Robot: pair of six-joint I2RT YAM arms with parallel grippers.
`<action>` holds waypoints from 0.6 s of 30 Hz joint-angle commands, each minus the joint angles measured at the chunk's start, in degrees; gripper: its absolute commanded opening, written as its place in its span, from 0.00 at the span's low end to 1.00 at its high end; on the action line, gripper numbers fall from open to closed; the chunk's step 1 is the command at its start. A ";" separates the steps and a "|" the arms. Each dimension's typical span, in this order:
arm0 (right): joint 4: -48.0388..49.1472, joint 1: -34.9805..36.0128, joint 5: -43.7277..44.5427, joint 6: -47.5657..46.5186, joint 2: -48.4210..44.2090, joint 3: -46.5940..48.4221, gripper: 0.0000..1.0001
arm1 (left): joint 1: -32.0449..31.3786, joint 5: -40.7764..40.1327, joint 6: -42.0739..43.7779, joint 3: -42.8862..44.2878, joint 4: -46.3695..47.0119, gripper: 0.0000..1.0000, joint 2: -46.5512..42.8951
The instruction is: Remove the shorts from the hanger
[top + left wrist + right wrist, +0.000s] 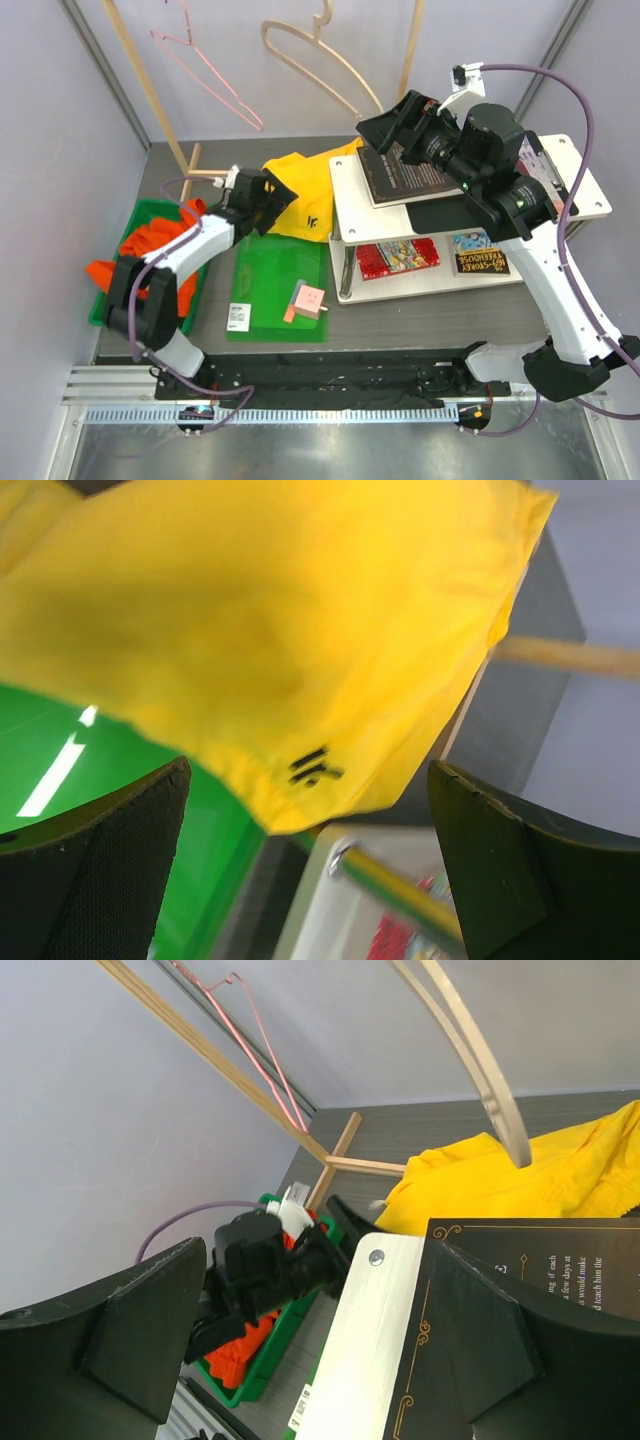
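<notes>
The yellow shorts [305, 195] lie crumpled on the table, off any hanger, partly over a green board and against the white shelf. They fill the upper part of the left wrist view [280, 630] and show in the right wrist view [530, 1175]. My left gripper [268, 198] is open at their left edge, with its fingers [100, 880] wide apart and the cloth just beyond the tips. The orange-red shorts [150, 240] lie in a green bin [98, 312]. My right gripper [400, 125] is open and empty above the shelf. An empty wooden hanger [330, 65] and a pink wire hanger [210, 80] hang behind.
The two-tier white shelf [590, 195] holds a black book [400, 170] on top and two colourful books below. A green board [275, 290] carries a small pink block [308, 300]. A wooden rack pole [150, 90] slants at the back left.
</notes>
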 commanded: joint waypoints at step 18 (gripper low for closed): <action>5.40 0.36 0.30 -1.77 -7.82 -7.90 0.97 | -0.90 -11.34 -23.50 25.34 -10.93 0.93 28.08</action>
